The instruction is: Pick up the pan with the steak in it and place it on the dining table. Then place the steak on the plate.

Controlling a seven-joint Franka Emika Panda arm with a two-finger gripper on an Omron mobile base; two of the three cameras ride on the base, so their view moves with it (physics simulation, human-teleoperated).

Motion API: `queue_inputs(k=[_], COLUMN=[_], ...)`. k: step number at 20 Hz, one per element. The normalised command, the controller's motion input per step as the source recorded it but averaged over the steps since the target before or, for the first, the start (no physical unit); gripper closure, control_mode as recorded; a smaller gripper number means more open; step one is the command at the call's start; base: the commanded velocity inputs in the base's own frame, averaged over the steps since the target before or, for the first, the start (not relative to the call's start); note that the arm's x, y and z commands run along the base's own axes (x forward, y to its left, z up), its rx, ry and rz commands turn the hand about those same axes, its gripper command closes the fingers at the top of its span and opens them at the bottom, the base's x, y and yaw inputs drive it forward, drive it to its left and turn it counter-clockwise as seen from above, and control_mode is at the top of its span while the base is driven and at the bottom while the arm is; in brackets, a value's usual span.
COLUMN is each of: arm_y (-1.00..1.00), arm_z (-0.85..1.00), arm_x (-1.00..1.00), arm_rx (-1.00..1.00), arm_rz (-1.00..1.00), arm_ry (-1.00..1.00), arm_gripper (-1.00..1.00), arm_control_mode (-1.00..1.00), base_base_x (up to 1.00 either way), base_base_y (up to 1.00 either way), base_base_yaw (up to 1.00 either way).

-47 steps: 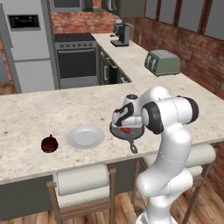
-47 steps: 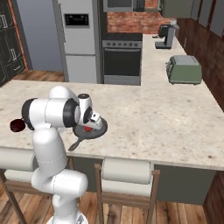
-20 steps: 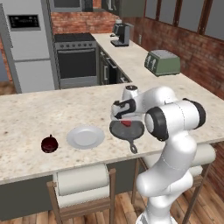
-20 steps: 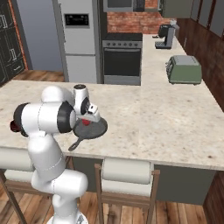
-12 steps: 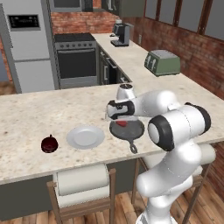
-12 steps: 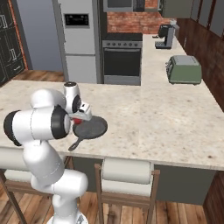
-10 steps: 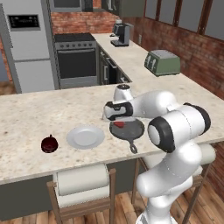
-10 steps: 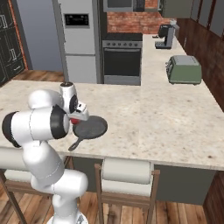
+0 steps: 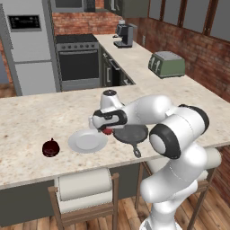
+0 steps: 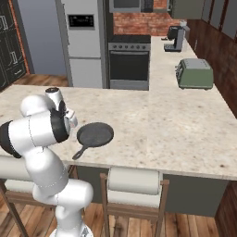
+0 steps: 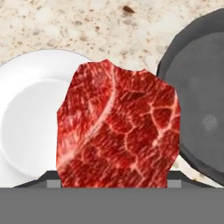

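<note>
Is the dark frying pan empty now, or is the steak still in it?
Empty. The round dark grey frying pan has a bare bottom; the red marbled steak hangs in the claw.

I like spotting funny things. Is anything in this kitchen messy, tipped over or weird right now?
Nothing is spilled or tipped. The one odd sight is the steak, held up in the gripper between the empty pan and the plate, not lying on either.

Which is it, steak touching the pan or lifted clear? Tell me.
Apart. In the left base view the steak hangs in the gripper, left of the pan, beside the plate.
</note>
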Motion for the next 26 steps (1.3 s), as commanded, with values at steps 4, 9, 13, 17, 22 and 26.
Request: queue_inputs(k=[4, 9, 13, 17, 22, 26], arm_y=[0.69, 0.45, 0.01, 0.00, 0.11, 0.21], arm_z=[0.00, 0.00, 0.00, -0.07, -0.13, -0.15], arm_x=[-0.15, -0.15, -0.02, 0.00, 0.07, 0.22], arm_rx=[0.01, 0.01, 0.00, 0.03, 0.04, 0.02], arm_rz=[0.01, 0.00, 0.00, 0.00, 0.00, 0.00], arm_ry=[-0.03, -0.05, -0.01, 0.00, 0.00, 0.00], arm_gripper=[1.00, 1.00, 1.00, 1.00, 1.00, 1.00], arm_control_mode=[-1.00, -1.00, -1.00, -1.00, -1.00, -1.00], base_base_x=[0.00, 0.00, 0.00, 0.00, 0.00, 0.00], base_base_y=[0.00, 0.00, 0.00, 0.00, 0.00, 0.00], base_base_yaw=[0.00, 0.00, 0.00, 0.00, 0.00, 0.00])
